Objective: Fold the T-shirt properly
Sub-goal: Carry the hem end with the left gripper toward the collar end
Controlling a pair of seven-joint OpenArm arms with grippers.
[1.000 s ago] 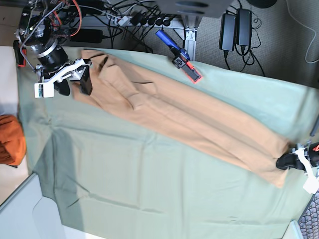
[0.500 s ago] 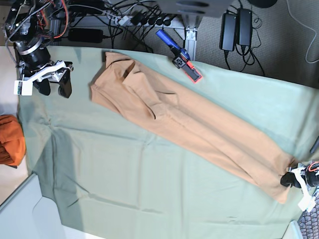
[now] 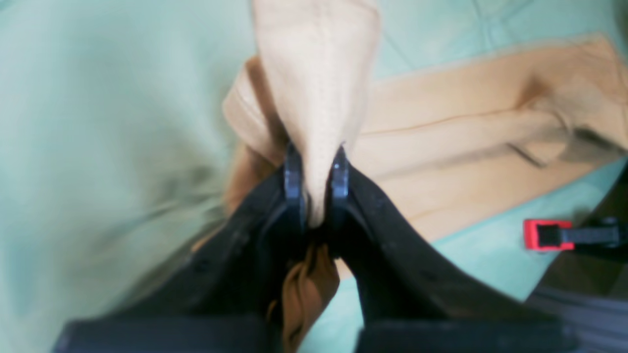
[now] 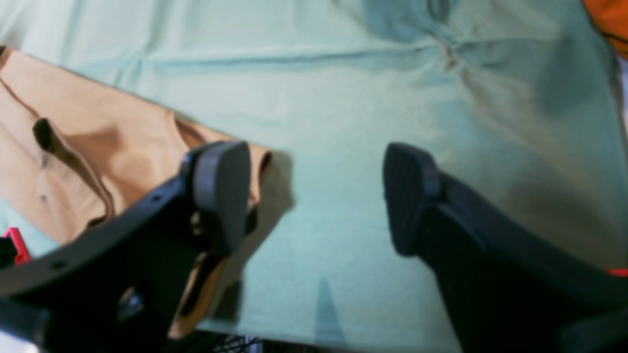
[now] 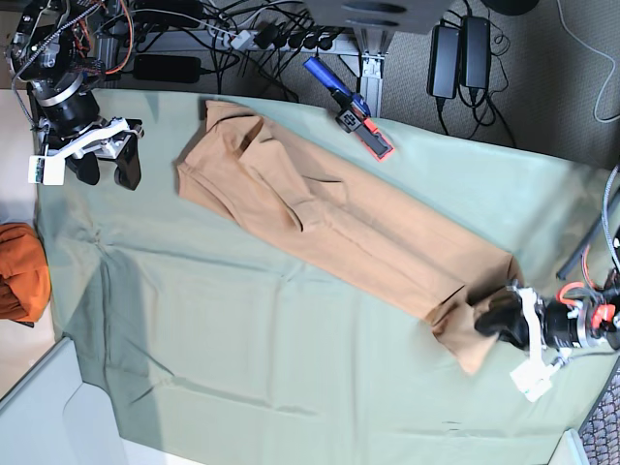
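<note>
Left claw [image 3: 314,184]: we see it clenched on a pinch of the T-shirt [image 3: 471,132]; cloth bulges up between the two black fingers [image 3: 293,184] in the left wrist view, and a darker fold hangs below them.
Left claw in base view [image 5: 499,325]: we find it at the lower right end of the shirt, and that end is bunched and folded back over itself.
Right claw [image 4: 314,201]: we see it released, jaws spread wide with nothing between them, only green cloth beneath.
Right claw in base view [image 5: 102,170]: we place it at the upper left over the green cloth, apart from the shirt's near edge.
Right claw fingers [image 4: 221,193]: in the right wrist view one pad sits in front of the shirt's corner; we cannot tell if it touches.
T-shirt [image 5: 329,228]: we see it lying as a long narrow band, running diagonally from upper left to lower right across the worktop, with creases near its upper end.
Table cloth [image 5: 242,349]: pale green, wrinkled, it covers the worktop under the shirt.
Orange bundle [image 5: 19,271]: darker orange, at the left edge, off the green cloth's side, well apart from the shirt.
Blue and red clamp [image 5: 349,108]: at the far edge of the worktop, just beside the shirt's upper part.
Cables and power bricks [image 5: 455,53]: on the floor beyond the worktop.
</note>
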